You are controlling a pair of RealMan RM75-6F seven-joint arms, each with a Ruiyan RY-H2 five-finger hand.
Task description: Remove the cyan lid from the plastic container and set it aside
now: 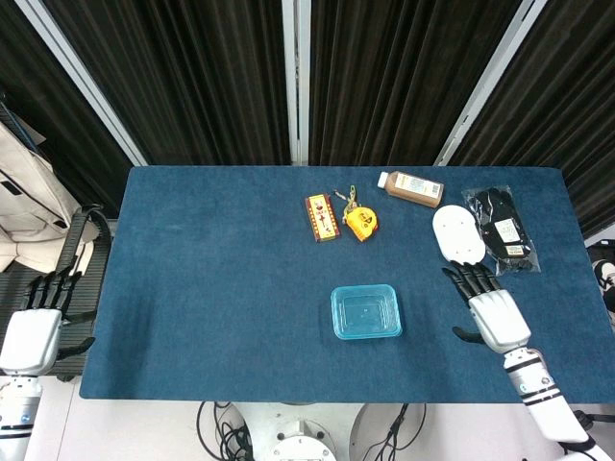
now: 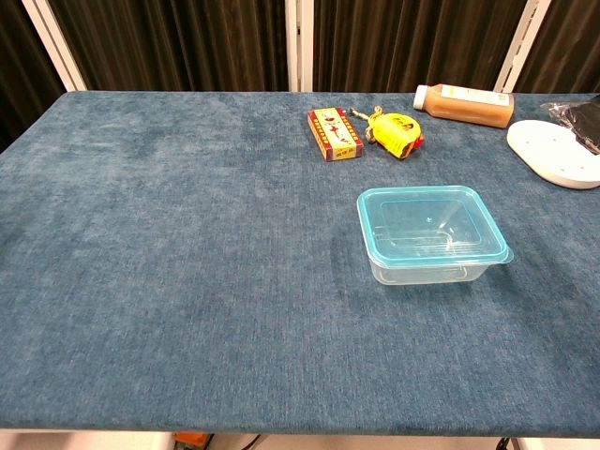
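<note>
The cyan lid (image 1: 366,311) sits at nine o'clock from the right hand (image 1: 495,314), the nearer hand, fingers apart and empty; long axis runs three-to-nine

blue table (image 1: 211,288) | on it: lidded container (image 1: 365,312), bottle (image 1: 411,186), white oval dish (image 1: 458,234), small box (image 1: 323,217), yellow tape measure (image 1: 360,223), black packet (image 1: 504,230)

I see my right hand (image 1: 497,312) spread over the table (image 1: 211,288), right of the container (image 1: 365,313) with its cyan lid (image 1: 365,309) on.
</note>
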